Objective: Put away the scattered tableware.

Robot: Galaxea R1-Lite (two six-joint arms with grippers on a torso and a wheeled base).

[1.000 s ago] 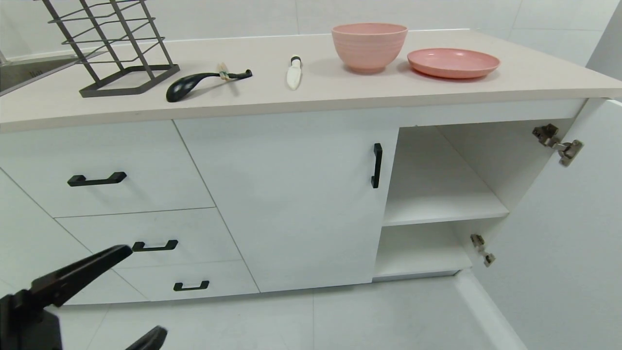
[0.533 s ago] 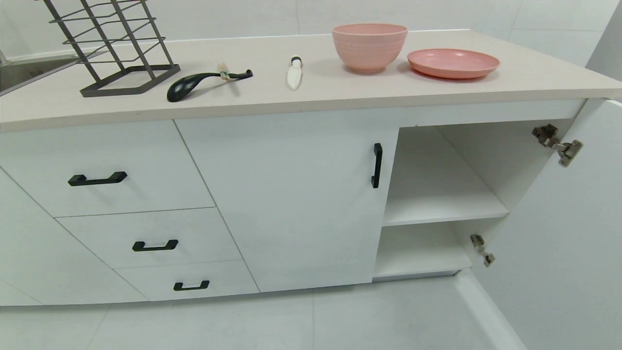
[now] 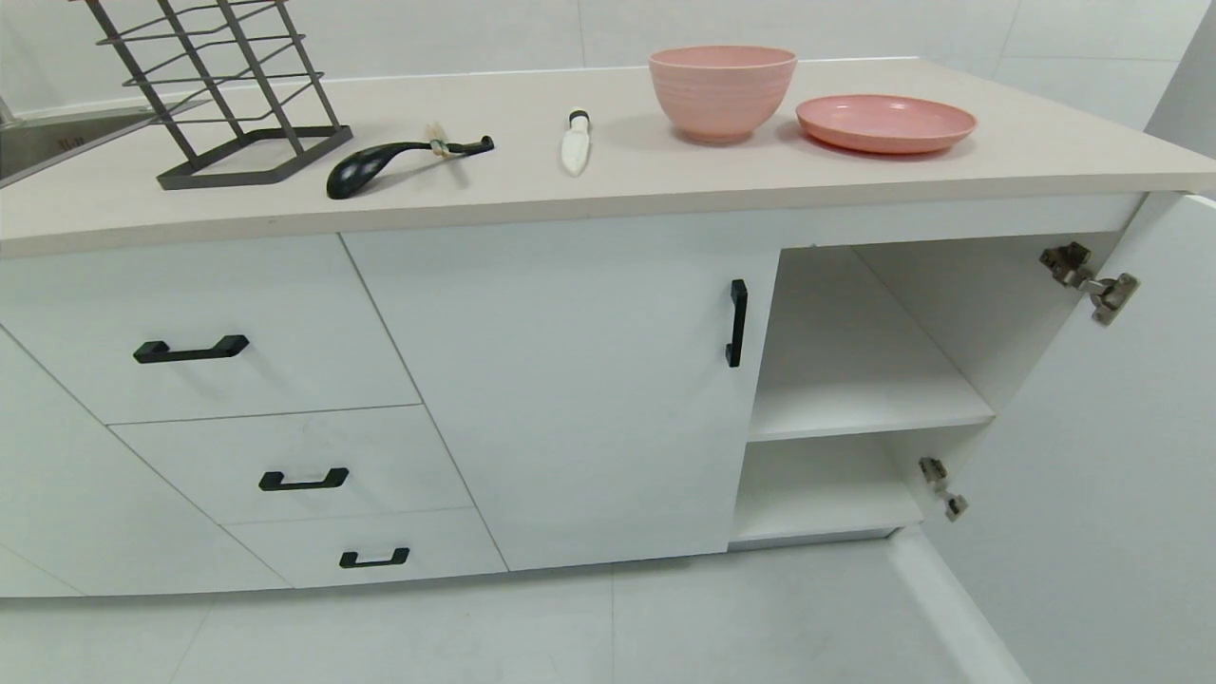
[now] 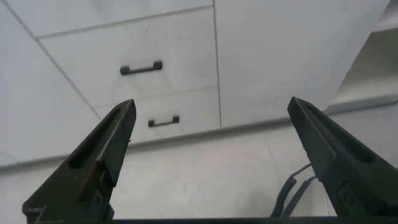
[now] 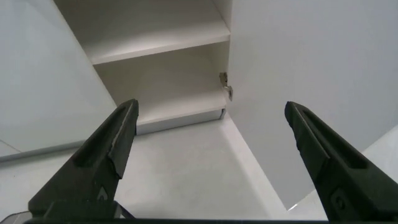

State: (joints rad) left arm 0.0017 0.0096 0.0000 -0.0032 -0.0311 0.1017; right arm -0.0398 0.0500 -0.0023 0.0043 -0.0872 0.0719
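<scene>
On the beige counter stand a pink bowl and, to its right, a pink plate. Left of the bowl lie a small white knife and a black ladle with a cream tie around its handle. My left gripper hangs open low before the drawers, holding nothing. My right gripper is open too, low before the open cabinet's shelves, nothing between its fingers.
A black wire rack stands at the counter's left, beside a sink. The right cabinet door is swung open, baring two white shelves. The middle door with its black handle is closed, as are three drawers.
The left gripper, seen at the head view's lower left a second ago, has dropped out of that view. The tableware has not moved.
</scene>
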